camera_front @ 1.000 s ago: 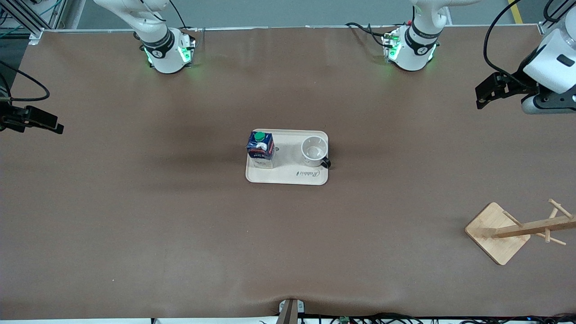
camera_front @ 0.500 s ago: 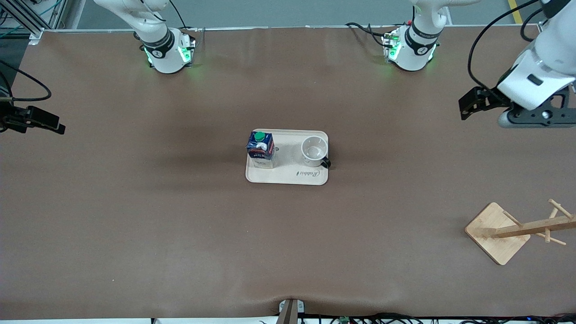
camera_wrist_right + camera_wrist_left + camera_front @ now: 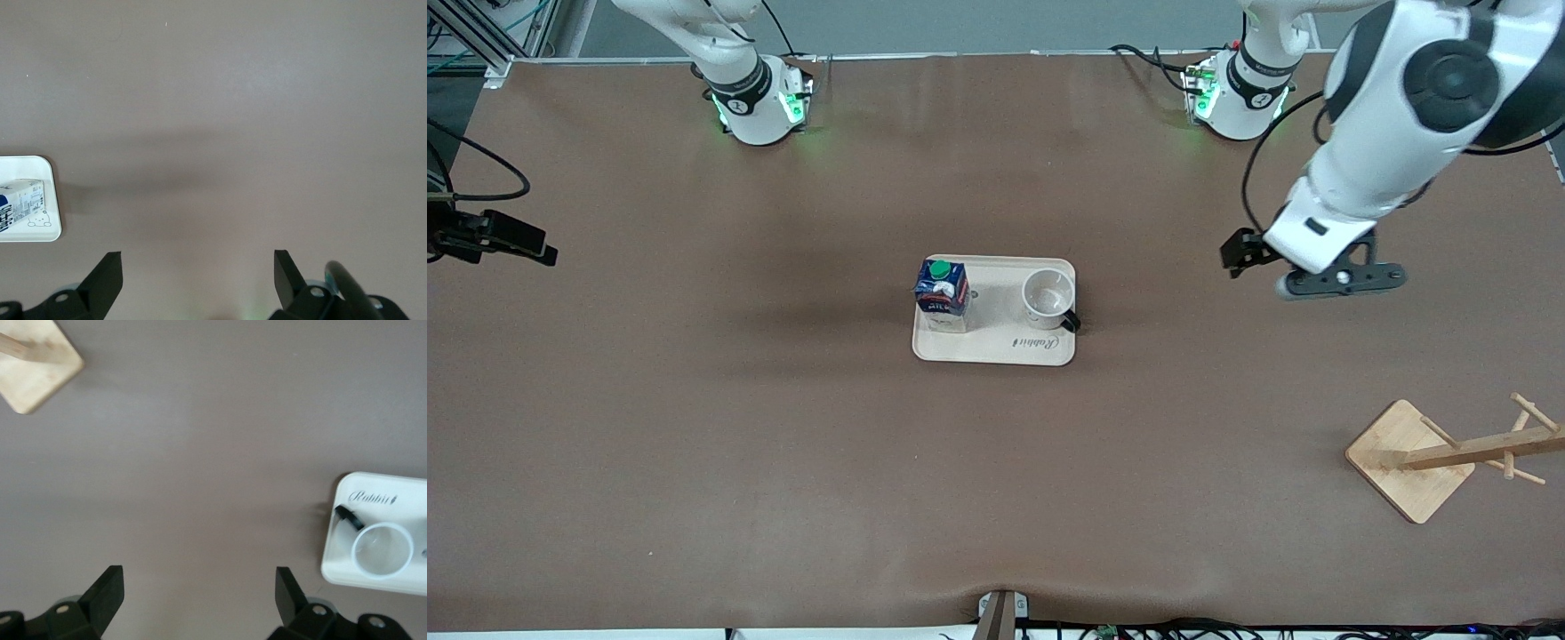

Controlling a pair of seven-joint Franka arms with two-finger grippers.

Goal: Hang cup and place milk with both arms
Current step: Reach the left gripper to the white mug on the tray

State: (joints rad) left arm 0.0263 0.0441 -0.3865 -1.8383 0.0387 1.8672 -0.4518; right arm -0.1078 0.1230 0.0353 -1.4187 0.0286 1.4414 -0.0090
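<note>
The white cup (image 3: 1048, 295) with its black handle (image 3: 1071, 323) stands upright on a cream tray (image 3: 996, 351) at mid-table. The dark-blue milk (image 3: 942, 293) with a green cap stands on the same tray, toward the right arm's end. My left gripper (image 3: 1343, 280) hangs over bare table between the tray and the left arm's end. It is open and empty (image 3: 200, 587), with the cup (image 3: 381, 550) off to one side. My right gripper (image 3: 197, 267) is open and empty over bare table, with the milk (image 3: 23, 203) at that view's edge. In the front view only a black part of the right hand (image 3: 494, 238) shows.
A wooden cup rack (image 3: 1409, 458) with pegs stands upright on the table near the left arm's end, nearer the front camera than the tray; its base (image 3: 37, 360) shows in the left wrist view. Both arm bases (image 3: 756, 98) (image 3: 1236, 98) glow green along the table's edge.
The left arm has swung in from the table's left-arm end toward the tray, its open gripper now much closer to the cup. The right arm has barely moved.
</note>
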